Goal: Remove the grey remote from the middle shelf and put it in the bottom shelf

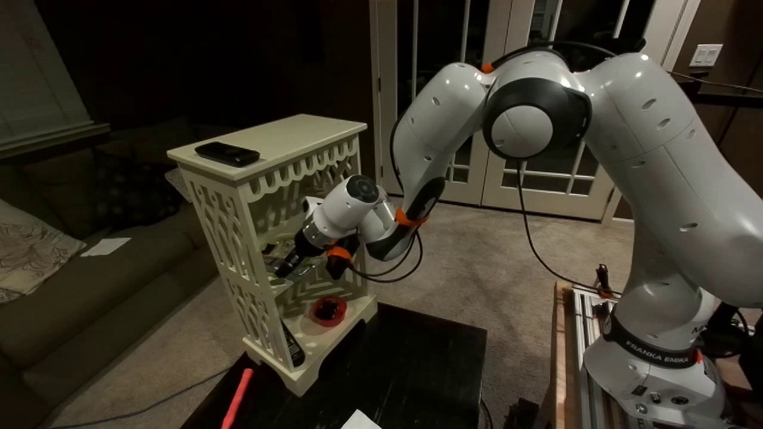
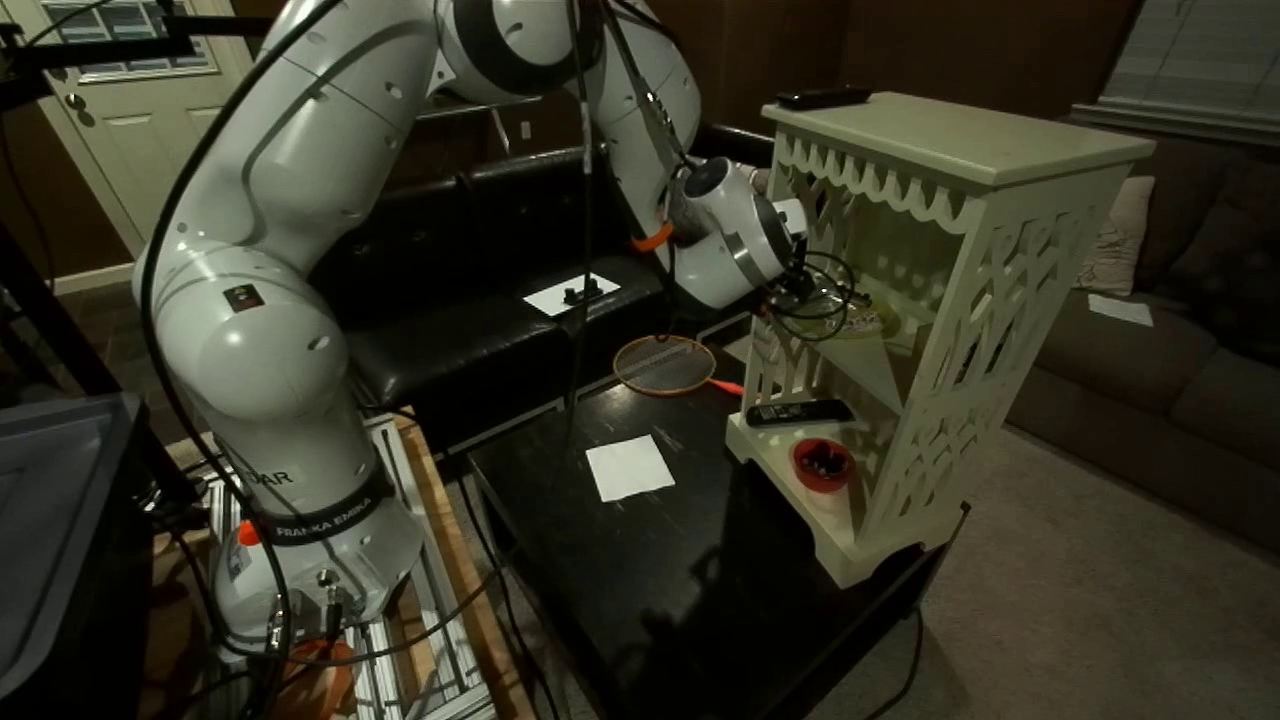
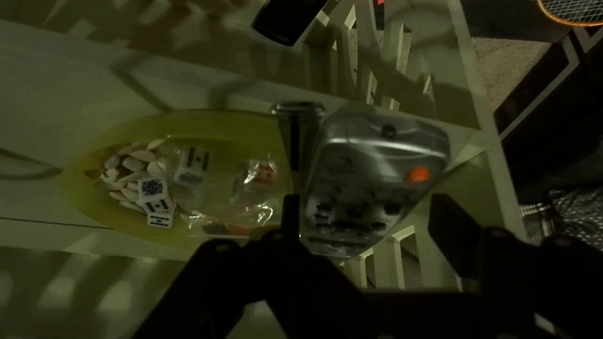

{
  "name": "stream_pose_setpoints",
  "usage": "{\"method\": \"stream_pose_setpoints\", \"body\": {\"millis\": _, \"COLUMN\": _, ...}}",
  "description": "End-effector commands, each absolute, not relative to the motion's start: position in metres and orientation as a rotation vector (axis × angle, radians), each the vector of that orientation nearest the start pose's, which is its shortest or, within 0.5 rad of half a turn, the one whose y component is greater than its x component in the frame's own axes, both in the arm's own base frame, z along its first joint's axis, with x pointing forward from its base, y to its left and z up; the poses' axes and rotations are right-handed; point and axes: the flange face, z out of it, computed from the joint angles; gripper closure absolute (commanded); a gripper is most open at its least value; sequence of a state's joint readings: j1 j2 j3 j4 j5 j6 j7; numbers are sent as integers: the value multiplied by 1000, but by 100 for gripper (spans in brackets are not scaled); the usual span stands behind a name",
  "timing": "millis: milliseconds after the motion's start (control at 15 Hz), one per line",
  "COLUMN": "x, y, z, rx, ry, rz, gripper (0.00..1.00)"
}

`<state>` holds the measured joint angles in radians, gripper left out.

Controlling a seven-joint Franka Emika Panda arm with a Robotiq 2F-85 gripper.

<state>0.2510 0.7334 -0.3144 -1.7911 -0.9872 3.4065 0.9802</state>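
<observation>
The grey remote (image 3: 367, 188), with an orange button, shows in the wrist view on the middle shelf (image 3: 52, 80), near the rack's lattice side. It also lies beside a yellow-green dish (image 3: 221, 117). My gripper (image 3: 365, 205) is open. Its fingers stand on either side of the remote; the left finger is close against its edge, the right one is apart from it. In an exterior view my gripper (image 1: 285, 269) reaches into the middle tier. The bottom shelf (image 1: 313, 345) shows below, also in an exterior view (image 2: 790, 500).
On the bottom shelf are a black remote (image 2: 800, 412) and a red bowl (image 2: 822, 470). A silvery upright object (image 3: 297, 110) stands beside the grey remote. A black device (image 1: 226, 153) lies on the rack's top board. A racket (image 2: 665, 365) and white paper (image 2: 630, 468) lie on the table.
</observation>
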Motion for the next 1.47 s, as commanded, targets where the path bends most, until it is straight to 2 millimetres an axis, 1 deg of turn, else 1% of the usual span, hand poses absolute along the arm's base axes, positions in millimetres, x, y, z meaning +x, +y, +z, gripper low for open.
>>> {"method": "stream_pose_setpoints", "body": {"millis": 0, "x": 666, "y": 84, "z": 214, "rx": -2861, "ry": -291, "rz": -1184, "gripper": 53}}
{"method": "stream_pose_setpoints", "body": {"millis": 133, "x": 666, "y": 85, "z": 215, "rx": -2859, "ry": -292, "rz": -1185, "gripper": 69}}
{"method": "stream_pose_setpoints", "body": {"millis": 467, "x": 665, "y": 91, "z": 222, "rx": -2846, "ry": -310, "rz": -1200, "gripper": 69}}
{"method": "stream_pose_setpoints", "body": {"millis": 867, "x": 667, "y": 105, "z": 247, "rx": -2812, "ry": -351, "rz": -1262, "gripper": 69}}
{"method": "stream_pose_setpoints", "body": {"millis": 1000, "x": 668, "y": 100, "z": 255, "rx": -2832, "ry": -345, "rz": -1281, "gripper": 69}}
{"method": "stream_pose_setpoints", "body": {"millis": 1133, "x": 669, "y": 96, "z": 267, "rx": -2844, "ry": -352, "rz": -1319, "gripper": 69}}
{"method": "stream_pose_setpoints", "body": {"millis": 1400, "x": 663, "y": 78, "z": 300, "rx": -2874, "ry": -355, "rz": -1401, "gripper": 69}}
